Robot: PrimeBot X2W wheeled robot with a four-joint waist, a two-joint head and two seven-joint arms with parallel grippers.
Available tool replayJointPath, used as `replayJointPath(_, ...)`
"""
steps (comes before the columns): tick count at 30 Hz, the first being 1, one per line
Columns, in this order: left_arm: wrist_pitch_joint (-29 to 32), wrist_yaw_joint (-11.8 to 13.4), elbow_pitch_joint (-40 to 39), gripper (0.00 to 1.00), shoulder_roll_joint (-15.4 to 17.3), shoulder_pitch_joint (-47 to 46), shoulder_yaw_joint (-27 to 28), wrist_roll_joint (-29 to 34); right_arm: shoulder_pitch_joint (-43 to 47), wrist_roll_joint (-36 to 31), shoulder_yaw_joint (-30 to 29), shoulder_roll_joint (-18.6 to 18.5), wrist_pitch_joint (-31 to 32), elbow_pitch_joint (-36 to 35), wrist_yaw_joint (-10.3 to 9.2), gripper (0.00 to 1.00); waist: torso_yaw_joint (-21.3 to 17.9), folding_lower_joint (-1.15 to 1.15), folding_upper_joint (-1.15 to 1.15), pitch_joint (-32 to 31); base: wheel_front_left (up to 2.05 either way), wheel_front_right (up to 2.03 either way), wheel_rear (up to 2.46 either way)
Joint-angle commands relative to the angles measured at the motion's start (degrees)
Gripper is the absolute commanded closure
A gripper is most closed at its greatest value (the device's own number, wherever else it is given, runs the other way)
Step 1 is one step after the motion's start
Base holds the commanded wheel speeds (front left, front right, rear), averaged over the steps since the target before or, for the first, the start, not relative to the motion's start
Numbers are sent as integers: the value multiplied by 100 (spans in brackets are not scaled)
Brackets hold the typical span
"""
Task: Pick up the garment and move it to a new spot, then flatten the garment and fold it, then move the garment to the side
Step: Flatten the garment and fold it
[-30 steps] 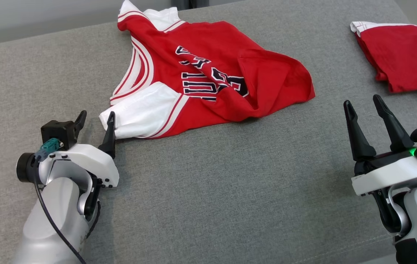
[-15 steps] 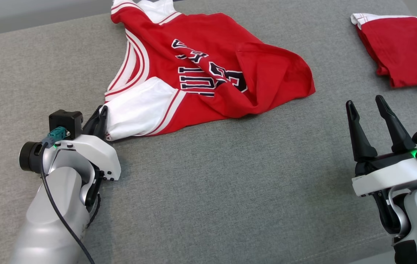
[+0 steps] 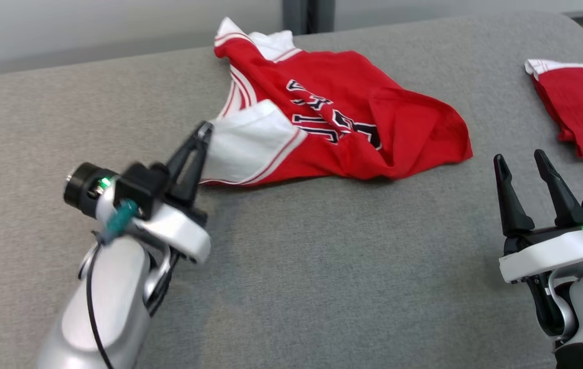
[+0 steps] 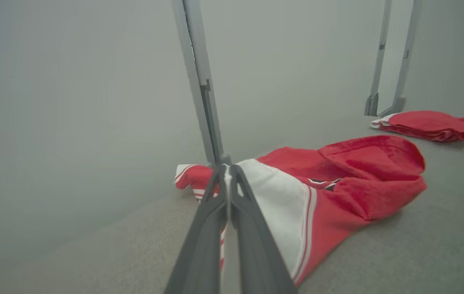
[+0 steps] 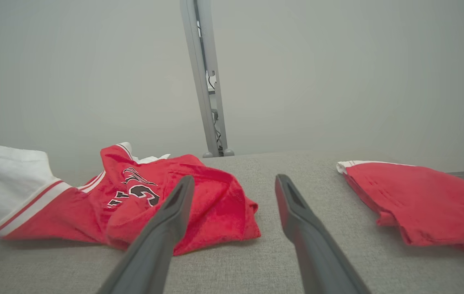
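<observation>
A: Where is the crumpled red-and-white jersey [image 3: 342,128]?
B: On the grey cloth-covered bench [image 3: 322,266]. Its long axis runs from the left gripper [image 3: 202,132] toward the right, and that gripper's fingers are pinched on the white sleeve corner.
A: And the right gripper [image 3: 519,156]?
B: Fingers spread, holding nothing, well apart from the hem. The left arm is nearer.

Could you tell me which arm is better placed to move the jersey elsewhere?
Left: the left pincer is shut on the jersey at its white sleeve; the right pincer hangs open, apart from it.
</observation>
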Motion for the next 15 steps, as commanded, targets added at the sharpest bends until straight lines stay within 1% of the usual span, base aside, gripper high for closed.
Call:
replayJointPath(1,-22,-61,-386,100,124,274,-112,142,59,37,-18,8,-8,20,0,0,218,0,0,-226,0,0,0)
replayJointPath(5,-23,-130,-1379,100,469,838,-644,563,122,41,-35,59,1,132,-1,0,393,0,0,-412,0,0,0)
replayJointPath(8,-23,-161,-1790,100,839,1117,-1159,937,157,41,-54,106,13,213,-1,0,507,0,0,-510,0,0,0)
replayJointPath(10,-22,-158,-1877,100,1078,1261,-1494,1168,200,52,-78,135,39,277,-1,0,570,0,0,-555,0,0,0)
replayJointPath(12,-18,-162,-1800,100,1300,1348,-1797,1391,231,44,-98,181,81,354,-1,0,609,0,0,-586,0,0,0)
replayJointPath(15,-18,-157,-1667,100,1469,1382,-2194,1577,232,12,-136,228,144,440,-1,0,653,0,0,-617,0,0,0)
